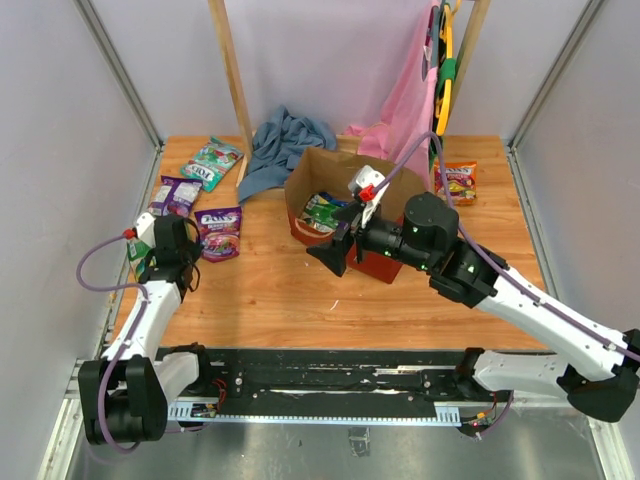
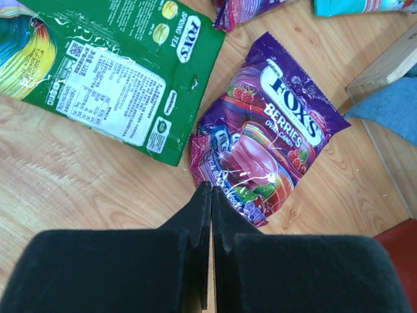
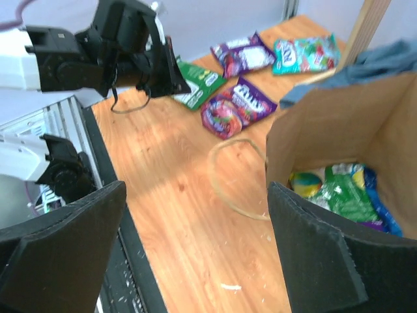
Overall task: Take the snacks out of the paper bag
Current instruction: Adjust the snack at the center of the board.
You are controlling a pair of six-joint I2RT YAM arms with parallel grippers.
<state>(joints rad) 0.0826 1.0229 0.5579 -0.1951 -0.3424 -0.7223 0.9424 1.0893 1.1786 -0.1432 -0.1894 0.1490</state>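
The paper bag, red outside and brown inside, stands open at mid-table. Green and blue snacks lie inside it; they also show in the right wrist view. My right gripper is open and empty at the bag's front left corner, beside the twine handle. My left gripper is shut and empty, just short of a purple Fox's packet, with a green packet to its left. In the top view my left gripper is at the table's left.
A second purple packet and a teal packet lie at the far left. An orange packet lies right of the bag. A blue-grey cloth, a wooden post and a pink garment are at the back.
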